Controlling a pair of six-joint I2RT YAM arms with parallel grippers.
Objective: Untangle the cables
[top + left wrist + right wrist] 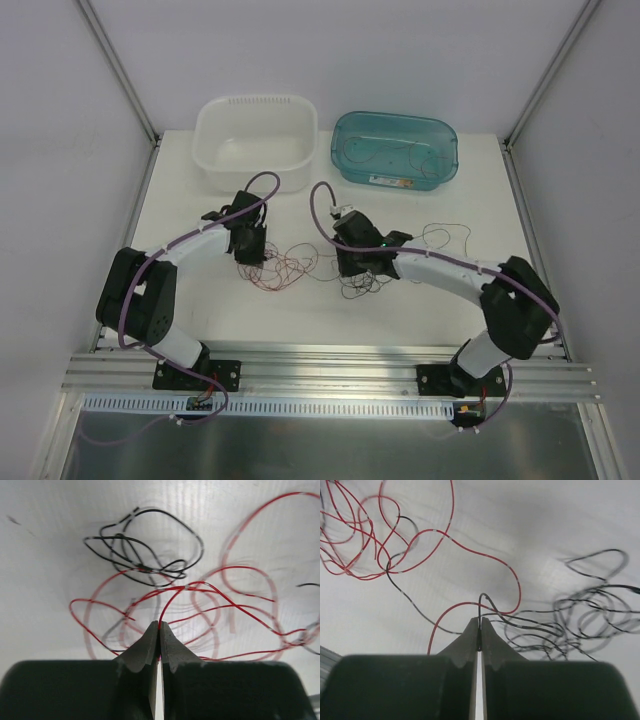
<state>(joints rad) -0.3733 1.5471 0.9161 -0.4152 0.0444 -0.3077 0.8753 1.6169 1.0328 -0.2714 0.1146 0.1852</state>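
Top external view: the cables (300, 268) lie in a loose tangle on the white table (180, 210), centre frame, between both arms. At the tangle's left edge, the left gripper (252, 260) is pinched together on a red strand (172, 592). At its right edge, the right gripper (352, 270) is pinched on a black strand (485, 598). The wires are hair-thin, curly and glossy, and probably springy and almost weightless. Expect snagging at crossings. Take hold on a free loop, clear of the knot.
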